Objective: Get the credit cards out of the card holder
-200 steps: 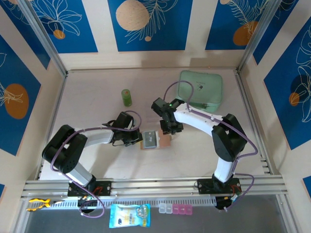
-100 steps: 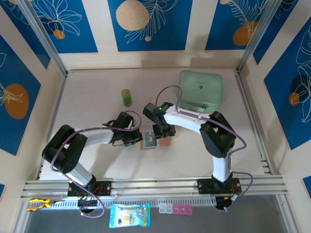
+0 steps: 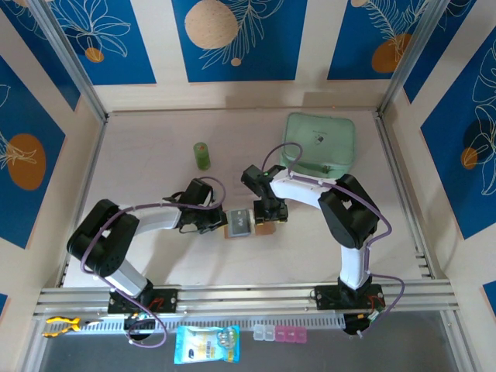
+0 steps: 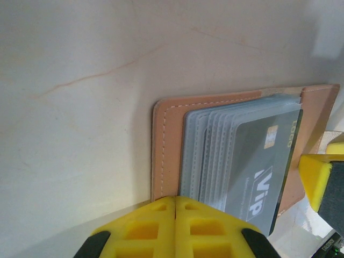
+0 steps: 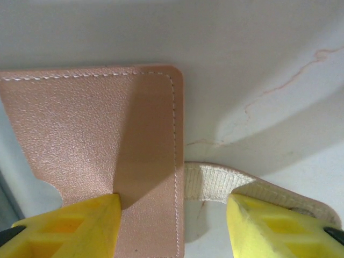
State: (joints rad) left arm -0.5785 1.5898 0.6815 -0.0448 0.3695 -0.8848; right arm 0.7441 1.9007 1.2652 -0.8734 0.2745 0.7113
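The salmon-tan card holder (image 3: pixel 264 225) lies open mid-table, its grey sleeve panel (image 3: pixel 239 222) on the left. In the left wrist view a dark grey VIP credit card (image 4: pixel 263 177) sits in the topmost of several clear sleeves (image 4: pixel 207 156); other cards are hidden. My left gripper (image 3: pixel 220 222) (image 4: pixel 176 200) is shut, its tips touching the holder's stitched left edge (image 4: pixel 161 150). My right gripper (image 3: pixel 267 216) (image 5: pixel 174 215) stands open over the tan right panel (image 5: pixel 80 134), straddling that panel's edge, with a cream elastic strap (image 5: pixel 226 183) between its fingers. One right finger (image 4: pixel 322 177) shows beside the holder.
A mint-green pouch (image 3: pixel 320 143) lies at the back right, and a small green bottle (image 3: pixel 201 155) stands at the back left of centre. Walls enclose the table (image 3: pixel 155 256) on three sides. A snack packet (image 3: pixel 206 343) and pink boxes (image 3: pixel 280 334) lie below the front rail.
My right gripper swung left over the holder, then came back right and down onto its tan right panel. The left arm and the holder have stayed put.
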